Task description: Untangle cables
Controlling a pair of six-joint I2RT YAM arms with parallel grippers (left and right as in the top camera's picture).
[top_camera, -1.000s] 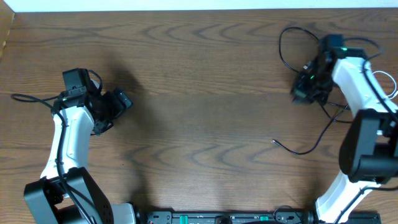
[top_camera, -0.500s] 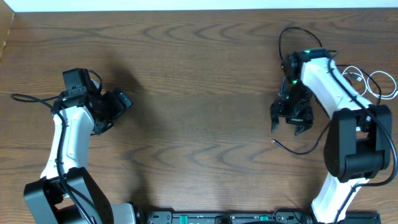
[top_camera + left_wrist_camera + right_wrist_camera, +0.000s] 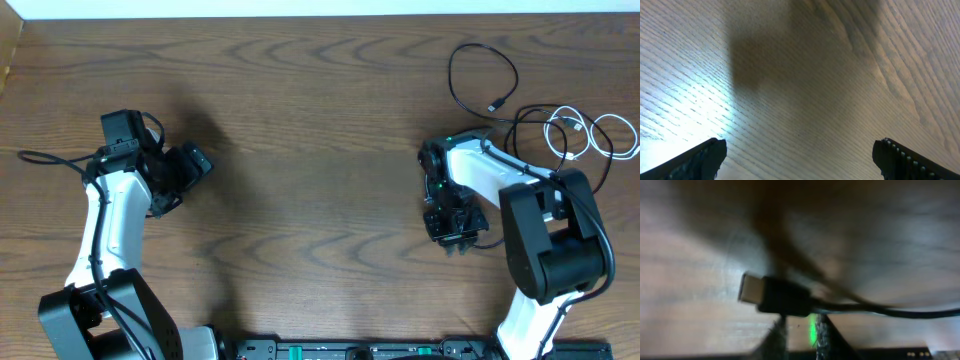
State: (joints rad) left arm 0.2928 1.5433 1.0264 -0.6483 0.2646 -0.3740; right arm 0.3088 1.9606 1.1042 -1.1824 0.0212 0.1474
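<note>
A black cable (image 3: 462, 95) lies looped at the back right, with a white cable (image 3: 592, 135) coiled to its right. Another black cable (image 3: 520, 130) runs from there toward my right gripper (image 3: 450, 232), which points down at the table. In the right wrist view this black cable (image 3: 910, 313) ends in a plug (image 3: 775, 296) lying across the tips of my right gripper (image 3: 801, 330), whose fingers stand close together on it. My left gripper (image 3: 185, 178) hovers at the left, far from the cables. Seen from the left wrist, the left gripper (image 3: 800, 160) is wide open over bare wood.
The wooden table (image 3: 320, 150) has its back edge against a white strip. A thin black wire (image 3: 45, 157) trails left from the left arm. A dark rail (image 3: 360, 350) runs along the front edge between the two arm bases.
My right arm swung from the cable pile at the back right toward the front, down onto the black cable's loose end. Its jaws opened wide, then closed. The left arm stayed still.
</note>
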